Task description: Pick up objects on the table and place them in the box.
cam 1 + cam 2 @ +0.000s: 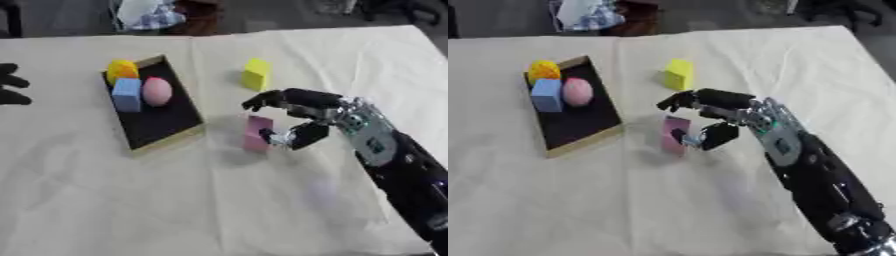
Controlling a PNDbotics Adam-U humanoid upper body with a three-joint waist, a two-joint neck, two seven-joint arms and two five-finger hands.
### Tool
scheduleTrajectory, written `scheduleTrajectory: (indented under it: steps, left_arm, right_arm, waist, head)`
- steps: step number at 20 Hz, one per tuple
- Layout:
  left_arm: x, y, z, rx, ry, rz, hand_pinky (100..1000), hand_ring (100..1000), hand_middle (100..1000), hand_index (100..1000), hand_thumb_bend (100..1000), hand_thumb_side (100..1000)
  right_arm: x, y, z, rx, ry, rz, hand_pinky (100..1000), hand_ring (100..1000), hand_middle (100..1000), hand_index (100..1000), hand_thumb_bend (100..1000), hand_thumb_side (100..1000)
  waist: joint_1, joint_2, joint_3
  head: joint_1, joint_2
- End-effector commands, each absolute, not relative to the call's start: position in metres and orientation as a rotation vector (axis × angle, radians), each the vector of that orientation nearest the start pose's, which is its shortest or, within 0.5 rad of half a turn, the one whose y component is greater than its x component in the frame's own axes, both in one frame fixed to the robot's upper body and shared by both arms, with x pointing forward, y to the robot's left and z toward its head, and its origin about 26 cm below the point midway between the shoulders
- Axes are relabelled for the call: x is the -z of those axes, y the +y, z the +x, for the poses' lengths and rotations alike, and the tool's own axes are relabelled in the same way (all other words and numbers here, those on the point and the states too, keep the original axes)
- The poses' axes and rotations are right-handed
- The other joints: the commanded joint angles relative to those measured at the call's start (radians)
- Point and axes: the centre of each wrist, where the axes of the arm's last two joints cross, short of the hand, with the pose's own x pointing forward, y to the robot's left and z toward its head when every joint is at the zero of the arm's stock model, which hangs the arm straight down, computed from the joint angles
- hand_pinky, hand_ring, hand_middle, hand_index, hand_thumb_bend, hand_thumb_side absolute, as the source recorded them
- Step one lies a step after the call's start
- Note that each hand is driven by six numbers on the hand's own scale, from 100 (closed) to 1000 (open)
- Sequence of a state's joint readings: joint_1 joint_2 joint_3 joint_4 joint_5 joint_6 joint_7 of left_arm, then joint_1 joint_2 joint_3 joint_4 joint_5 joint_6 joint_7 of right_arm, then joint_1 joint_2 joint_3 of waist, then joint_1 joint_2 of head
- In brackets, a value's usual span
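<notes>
Right hand (pixel 302 117) open, reaching for upright pink block (pixel 257 133), thumb at its side, fingers above; risk: narrow block tips or slips before reaching box (pixel 166 125).

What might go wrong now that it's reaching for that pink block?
The right hand is still open, reaching for the pink block, which stands on a narrow side and may tip or slip out. The box already holds a yellow ball, blue block and pink ball, so a drop could knock them.
</notes>
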State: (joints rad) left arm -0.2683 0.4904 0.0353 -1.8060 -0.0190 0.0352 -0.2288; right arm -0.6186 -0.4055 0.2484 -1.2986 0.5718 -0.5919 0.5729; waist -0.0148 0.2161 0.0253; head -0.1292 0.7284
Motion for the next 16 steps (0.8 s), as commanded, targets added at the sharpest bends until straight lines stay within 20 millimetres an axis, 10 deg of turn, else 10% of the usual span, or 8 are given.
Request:
scheduleTrajectory:
  steps: [1,9,16]
  left_arm:
    - [-0.179,0.319,0.318,0.682,-1.947,0.27,804,650,691,873,100,847]
    - [-0.177,0.318,0.318,0.675,-1.942,0.265,804,650,690,873,100,848]
    - [-0.177,0.318,0.317,0.665,-1.942,0.262,804,649,689,873,100,845]
  right_arm:
    - [-0.137,-0.246,0.415,-1.962,-1.742,-0.294,867,858,909,988,100,662]
    - [-0.131,-0.239,0.416,-2.031,-1.728,-0.361,848,843,853,981,100,421]
    - [-0.137,-0.234,0.421,-1.986,-1.804,-0.427,816,756,587,947,100,137]
  waist:
    - [-0.011,-0.033,0.001]
    - [-0.014,-0.035,0.006]
    - [-0.015,-0.037,0.01]
  head:
    - [-0.005,-0.002]
    - [-0.008,0.0]
    - [-0.01,0.0]
